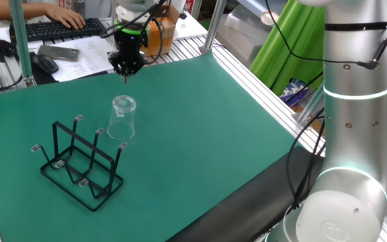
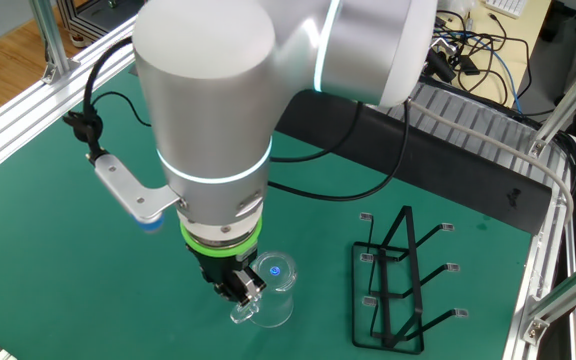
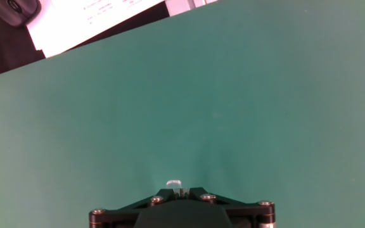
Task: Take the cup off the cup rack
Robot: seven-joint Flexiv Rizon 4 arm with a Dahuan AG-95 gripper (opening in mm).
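Observation:
The clear cup (image 1: 123, 118) stands on the green mat, apart from the black wire cup rack (image 1: 80, 163) and just behind its right prongs. In the other fixed view the cup (image 2: 272, 292) is left of the rack (image 2: 400, 280), with none of its prongs inside it. My gripper (image 1: 126, 78) hangs above the mat beyond the cup, not touching it. Its fingers are pressed together with nothing between them. In the hand view the gripper (image 3: 173, 185) shows closed fingertips over the mat, with a small clear bit of the cup just beyond them; the rack is out of that view.
The green mat (image 1: 200, 134) covers the table, with aluminium rails along its far and right edges. A keyboard (image 1: 59, 28), a mouse (image 1: 45, 63) and papers lie beyond the far edge, and a person's hand rests on the keyboard. The arm's base (image 1: 351, 134) stands at the right.

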